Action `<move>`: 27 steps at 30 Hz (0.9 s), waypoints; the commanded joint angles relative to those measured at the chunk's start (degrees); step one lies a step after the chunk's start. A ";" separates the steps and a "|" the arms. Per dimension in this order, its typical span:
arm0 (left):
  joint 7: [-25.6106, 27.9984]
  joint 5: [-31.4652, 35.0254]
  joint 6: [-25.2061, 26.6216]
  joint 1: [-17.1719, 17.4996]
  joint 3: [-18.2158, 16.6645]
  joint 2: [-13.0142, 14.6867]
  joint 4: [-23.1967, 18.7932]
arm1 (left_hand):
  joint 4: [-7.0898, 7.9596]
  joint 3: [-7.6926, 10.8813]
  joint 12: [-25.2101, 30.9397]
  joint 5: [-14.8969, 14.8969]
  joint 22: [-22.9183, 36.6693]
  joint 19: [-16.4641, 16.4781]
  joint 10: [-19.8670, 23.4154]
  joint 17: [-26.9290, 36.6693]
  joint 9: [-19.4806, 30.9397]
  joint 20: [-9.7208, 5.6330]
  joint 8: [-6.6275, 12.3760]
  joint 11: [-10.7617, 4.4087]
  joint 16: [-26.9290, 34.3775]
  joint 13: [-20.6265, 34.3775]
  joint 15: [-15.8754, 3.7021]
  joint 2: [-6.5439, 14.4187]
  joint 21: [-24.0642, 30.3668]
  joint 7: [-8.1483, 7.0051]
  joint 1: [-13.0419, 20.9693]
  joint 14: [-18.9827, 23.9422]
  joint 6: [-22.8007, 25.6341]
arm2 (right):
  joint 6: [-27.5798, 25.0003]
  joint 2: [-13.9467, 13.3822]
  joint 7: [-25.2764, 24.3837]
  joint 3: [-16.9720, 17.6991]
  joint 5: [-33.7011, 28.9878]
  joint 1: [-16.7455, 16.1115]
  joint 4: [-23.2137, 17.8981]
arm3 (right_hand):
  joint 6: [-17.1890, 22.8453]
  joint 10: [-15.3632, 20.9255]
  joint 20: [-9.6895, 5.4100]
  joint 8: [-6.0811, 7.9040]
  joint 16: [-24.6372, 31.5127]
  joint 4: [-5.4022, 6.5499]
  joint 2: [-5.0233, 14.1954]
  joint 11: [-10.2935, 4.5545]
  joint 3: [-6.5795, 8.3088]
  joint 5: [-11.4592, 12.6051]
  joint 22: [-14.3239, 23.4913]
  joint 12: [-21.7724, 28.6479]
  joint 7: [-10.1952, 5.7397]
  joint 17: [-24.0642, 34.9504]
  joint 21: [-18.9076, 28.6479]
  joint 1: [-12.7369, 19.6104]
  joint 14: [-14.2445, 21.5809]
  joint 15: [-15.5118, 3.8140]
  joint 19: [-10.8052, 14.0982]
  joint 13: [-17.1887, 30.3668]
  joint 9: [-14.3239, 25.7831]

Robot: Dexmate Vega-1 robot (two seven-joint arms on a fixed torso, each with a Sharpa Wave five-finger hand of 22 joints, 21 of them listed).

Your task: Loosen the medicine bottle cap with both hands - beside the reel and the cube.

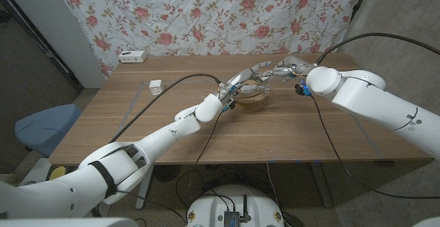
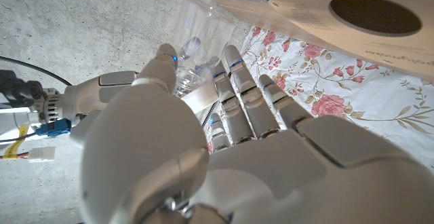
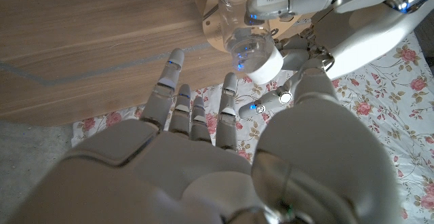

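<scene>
The medicine bottle (image 3: 239, 10) is clear with a white cap (image 3: 266, 64). My left hand (image 1: 244, 84) grips its body and holds it tilted above the reel (image 1: 253, 103), a flat round tan disc on the table. The bottle (image 2: 191, 56) shows past that hand's fingers (image 2: 237, 102) in the left wrist view. My right hand (image 1: 287, 67) hovers just beyond the cap end, and its fingers (image 3: 178, 98) are spread with nothing held. The small white cube (image 1: 156, 86) sits on the table to the left of the reel.
A white power strip (image 1: 133, 56) lies at the table's far left edge. Black cables trail from both arms across the wooden table (image 1: 137, 131). A floral cloth hangs behind, and a blue chair (image 1: 41, 127) stands off the left side.
</scene>
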 commanded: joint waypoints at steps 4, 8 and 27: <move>0.09 -0.02 0.39 0.16 0.02 0.09 -0.41 | -0.15 0.42 0.35 0.44 0.14 0.20 3.73 0.15 0.09 -3.64 0.14 -2.95 0.04 0.31 -4.43 0.54 0.02 -0.11 0.09 0.25 0.13 | -0.81 1.25 0.58 -2.41 -2.42 1.32 0.88 | 0.77 -0.20 -0.12 0.37 0.12 -0.51 0.26 0.04 0.42 0.13 0.05 0.47 -0.49 0.16 0.22 1.30 -0.14 0.01 0.33 0.30 0.16; 0.18 0.01 0.48 0.24 -0.01 0.12 -0.53 | -0.11 0.41 0.31 0.44 0.15 0.21 3.63 0.13 0.09 -3.66 0.15 -2.99 0.00 0.31 -4.37 0.52 0.02 -0.16 0.00 0.21 0.15 | -1.12 1.52 0.67 -2.57 -2.74 1.47 1.03 | 1.53 -0.11 -0.12 0.67 0.24 -0.75 0.46 0.04 0.76 0.15 0.05 0.57 -0.68 0.17 0.29 2.06 0.03 0.02 0.49 0.31 0.19; 0.14 -0.06 0.42 0.24 -0.03 0.12 -0.50 | 0.05 0.50 0.31 0.45 0.14 0.17 3.65 0.12 0.08 -3.57 0.15 -2.98 -0.02 0.31 -4.29 0.66 0.01 -0.16 -0.25 0.24 0.17 | -2.70 2.34 0.35 -3.13 -3.82 1.77 1.24 | 5.11 0.99 -0.20 2.44 0.70 -1.30 1.04 0.02 2.03 0.28 0.03 0.97 -1.70 0.19 0.57 5.24 1.22 0.06 1.68 0.35 0.57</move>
